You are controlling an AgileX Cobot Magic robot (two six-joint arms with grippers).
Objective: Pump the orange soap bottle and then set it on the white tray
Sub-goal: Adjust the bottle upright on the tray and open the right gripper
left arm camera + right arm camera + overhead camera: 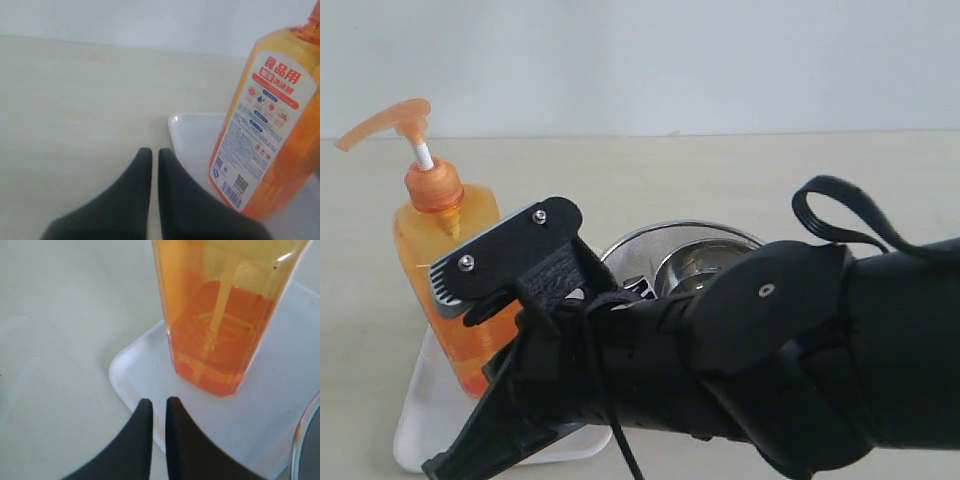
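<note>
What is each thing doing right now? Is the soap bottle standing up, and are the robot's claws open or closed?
orange soap bottle: standing upright on the tray, pump head up, nothing gripping it.
white tray: flat on the table, with the bottle on it.
left gripper: shut, empty, near the tray's corner.
right gripper: shut, empty, just in front of the bottle's base.
steel strainer: sitting behind the right arm, partly hidden.
</note>
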